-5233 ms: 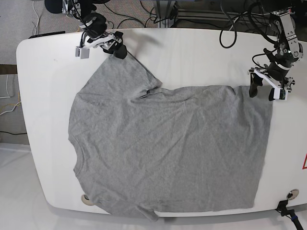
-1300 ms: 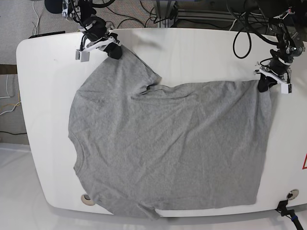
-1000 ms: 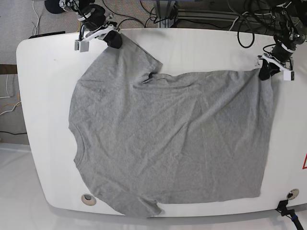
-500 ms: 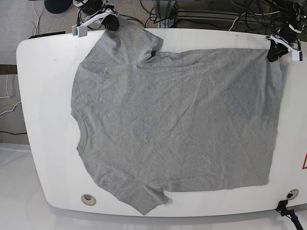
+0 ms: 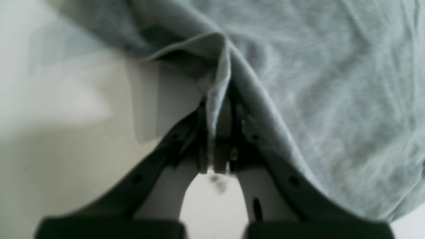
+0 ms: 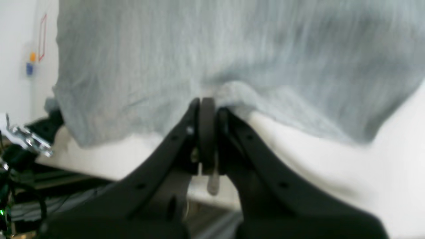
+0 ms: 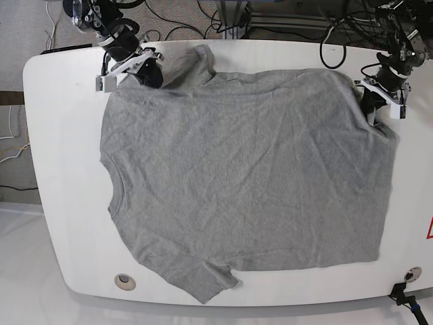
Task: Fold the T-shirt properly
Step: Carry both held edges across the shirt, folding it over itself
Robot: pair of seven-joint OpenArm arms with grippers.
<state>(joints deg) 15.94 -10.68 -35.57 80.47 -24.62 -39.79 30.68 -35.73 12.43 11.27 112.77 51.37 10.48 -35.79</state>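
Since half a second ago both grippers have drawn inward, slackening the T-shirt (image 7: 243,183) spread across the desk (image 7: 61,135). My left gripper (image 7: 374,107) and right gripper (image 7: 150,76) each pinch its far edge; I hold on at uneven heights, keeping the cloth taut.

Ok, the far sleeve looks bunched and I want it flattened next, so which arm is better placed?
Probably the right. The right gripper is shut on the shirt right beside the crumpled sleeve. The left gripper grips the shirt's edge at the hem end, far from that sleeve.
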